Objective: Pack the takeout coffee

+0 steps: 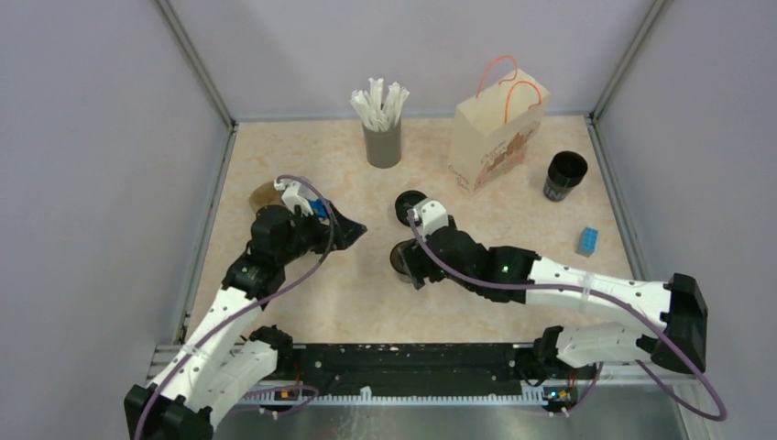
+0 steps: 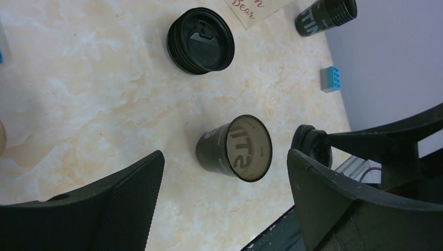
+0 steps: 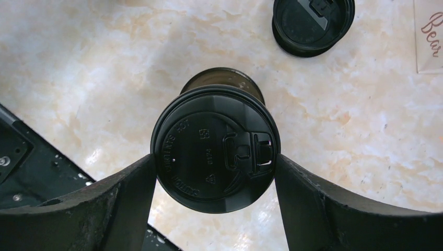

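The right fingers pinch a black lid, partly hiding the cup.

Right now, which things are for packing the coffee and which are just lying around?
For the job: cup, lid held above it, paper bag.

Probably just lying about: straws, spare lid, other cup, blue block.

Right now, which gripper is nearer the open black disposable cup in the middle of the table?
Right. The right gripper, shut on a flat black lid, sits right by the open black cup; the left gripper is open, apart, off to its left.
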Robot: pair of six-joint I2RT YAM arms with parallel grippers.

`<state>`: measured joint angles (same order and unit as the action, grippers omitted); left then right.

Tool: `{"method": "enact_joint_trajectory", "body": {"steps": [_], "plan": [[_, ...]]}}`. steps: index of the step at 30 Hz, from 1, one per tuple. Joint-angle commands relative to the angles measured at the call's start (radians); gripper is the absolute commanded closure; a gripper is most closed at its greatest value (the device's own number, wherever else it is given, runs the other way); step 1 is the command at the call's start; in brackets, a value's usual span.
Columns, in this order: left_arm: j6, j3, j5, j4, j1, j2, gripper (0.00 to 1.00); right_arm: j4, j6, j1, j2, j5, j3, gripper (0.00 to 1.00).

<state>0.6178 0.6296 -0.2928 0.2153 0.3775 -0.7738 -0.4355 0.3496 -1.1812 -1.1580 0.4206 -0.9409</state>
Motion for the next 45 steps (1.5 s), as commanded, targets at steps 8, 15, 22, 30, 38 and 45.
{"method": "enact_joint_trajectory", "body": {"steps": [8,15,22,30,38,45], "plan": [[0.049,-0.046,-0.224,-0.154,-0.083,-0.074,0.08,0.039,-0.103,0.074,-0.132,-0.100,-0.114,0.21],[0.084,-0.128,-0.279,-0.279,-0.083,-0.117,0.13,0.046,-0.109,0.103,-0.182,-0.131,-0.124,0.21],[0.067,-0.135,-0.385,-0.338,-0.082,-0.226,0.14,0.044,-0.116,0.122,-0.232,-0.153,-0.141,0.20],[0.077,-0.152,-0.456,-0.429,-0.081,-0.308,0.18,0.070,-0.116,0.146,-0.267,-0.177,-0.130,0.19],[0.077,-0.164,-0.465,-0.465,-0.081,-0.340,0.21,0.091,-0.115,0.175,-0.279,-0.220,-0.112,0.19],[0.082,-0.171,-0.502,-0.517,-0.080,-0.400,0.26,0.092,-0.115,0.180,-0.286,-0.236,-0.110,0.19]]}}
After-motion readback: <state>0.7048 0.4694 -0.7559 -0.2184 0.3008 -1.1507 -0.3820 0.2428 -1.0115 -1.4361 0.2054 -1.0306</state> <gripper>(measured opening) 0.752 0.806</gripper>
